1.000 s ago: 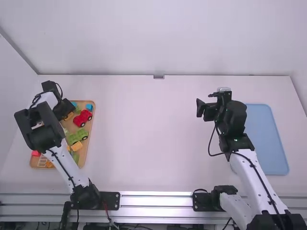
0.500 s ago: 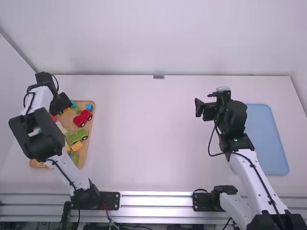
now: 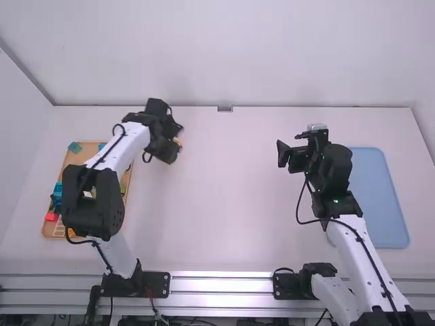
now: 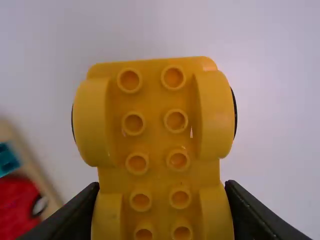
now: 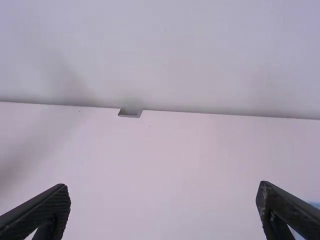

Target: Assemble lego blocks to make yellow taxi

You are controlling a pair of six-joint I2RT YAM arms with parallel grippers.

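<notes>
And out it comes! The left gripper [image 4: 161,186] swings right, off the far part of the wooden tray [image 3: 71,161] where it was half a second ago, and now it's over the white table [image 3: 224,204], just beyond the tray's right side. Pinched between its fingers is the yellow car base [image 4: 155,135], studs showing, nothing built on top. That looks like the taxi's chassis, so this is early days: presumably it wants setting down flat in the open middle, wheels under, before any block goes on. A tilted release could tip it. Over on the right, the right gripper [image 5: 164,186] holds its spot, fingers spread wide, left of the blue tray [image 3: 377,197].
</notes>
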